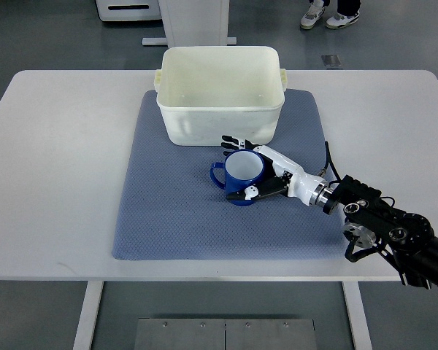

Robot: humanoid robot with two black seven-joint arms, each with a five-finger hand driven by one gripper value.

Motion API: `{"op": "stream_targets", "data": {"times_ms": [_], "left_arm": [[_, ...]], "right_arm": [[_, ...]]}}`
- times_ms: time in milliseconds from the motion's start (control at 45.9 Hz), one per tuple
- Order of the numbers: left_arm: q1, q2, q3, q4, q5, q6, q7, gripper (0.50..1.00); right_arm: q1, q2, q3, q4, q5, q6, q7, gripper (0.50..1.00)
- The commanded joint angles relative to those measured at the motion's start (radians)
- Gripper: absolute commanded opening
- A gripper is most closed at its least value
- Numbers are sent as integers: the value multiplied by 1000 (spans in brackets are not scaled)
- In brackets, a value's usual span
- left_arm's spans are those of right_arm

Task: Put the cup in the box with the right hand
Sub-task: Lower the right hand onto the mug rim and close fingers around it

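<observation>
A white table [66, 153] with rounded corners fills most of the view, standing on a grey floor [44, 36]. At 12 o'clock a white post [197, 20] rises from a flat foot, with a white cabinet [128, 10] at 11. At 1 o'clock a person's sneakers [328, 14] show. At 6, a metal plate [225, 334] lies under the table.

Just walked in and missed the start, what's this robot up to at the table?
The robot's right hand is reaching in from the right edge and has its open fingers around a blue cup, not yet closed on it. The cup stands upright on a blue-grey mat, just in front of an empty white box. The cup is not in the box yet. No left arm shows. Someone's shoes are visible beyond the table.
</observation>
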Motion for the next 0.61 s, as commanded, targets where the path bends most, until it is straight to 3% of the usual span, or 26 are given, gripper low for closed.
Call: {"op": "stream_targets", "data": {"times_ms": [0, 65, 152, 218, 240, 261, 588], "left_arm": [[0, 0, 0, 0, 0, 0, -1, 1000], [0, 0, 0, 0, 0, 0, -1, 1000], [0, 0, 0, 0, 0, 0, -1, 1000], [0, 0, 0, 0, 0, 0, -1, 1000], [0, 0, 0, 0, 0, 0, -1, 1000], [0, 0, 0, 0, 0, 0, -1, 1000], [0, 0, 0, 0, 0, 0, -1, 1000]], "right_arm": [[-1, 1, -7, -6, 0, -8, 6, 958], [0, -1, -24, -7, 0, -10, 20, 891], [2, -2, -42, -7, 0, -10, 37, 757], [2, -2, -55, -7, 0, -8, 40, 601], [2, -2, -55, -7, 0, -8, 40, 600], [2, -2, -67, -9, 0, -10, 40, 500], [9, -1, -67, -15, 12, -54, 40, 500]]}}
